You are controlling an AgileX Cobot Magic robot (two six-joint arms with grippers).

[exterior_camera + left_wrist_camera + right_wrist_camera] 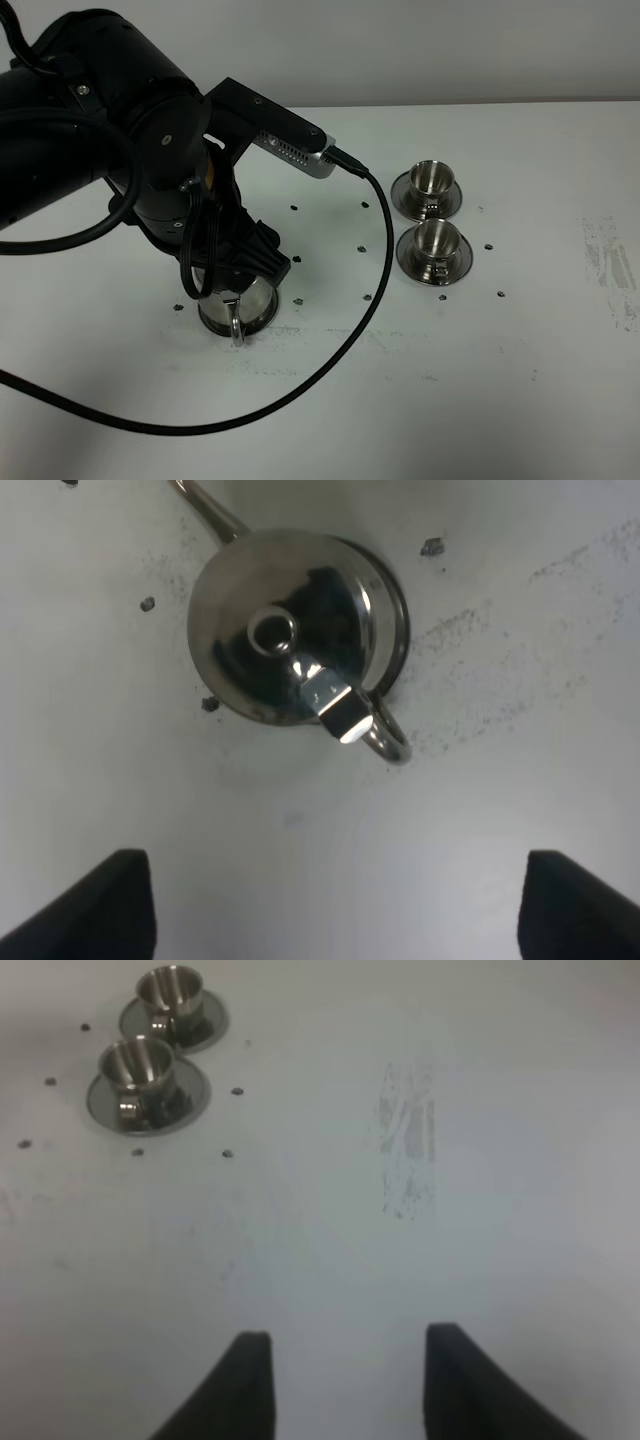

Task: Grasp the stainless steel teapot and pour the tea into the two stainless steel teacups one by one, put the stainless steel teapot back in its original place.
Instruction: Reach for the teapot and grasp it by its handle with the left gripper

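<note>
The stainless steel teapot (295,640) stands upright, seen from above with its lid knob, thin spout and loop handle (388,738). A dark rim of its base (398,630) shows at one side. My left gripper (340,905) hangs straight above the pot, open wide and holding nothing. In the exterior high view the left arm covers most of the teapot (240,308). The two stainless steel teacups (430,182) (436,242) sit on their saucers at the right of centre, also seen as the near teacup (135,1068) and the far teacup (170,990). My right gripper (350,1380) is open over bare table, apart from the cups.
A black cable (372,285) loops from the left wrist camera (295,150) across the table in front of the teapot. Small dark marks dot the table around the pot and cups. A scuffed patch (610,270) lies at the right edge.
</note>
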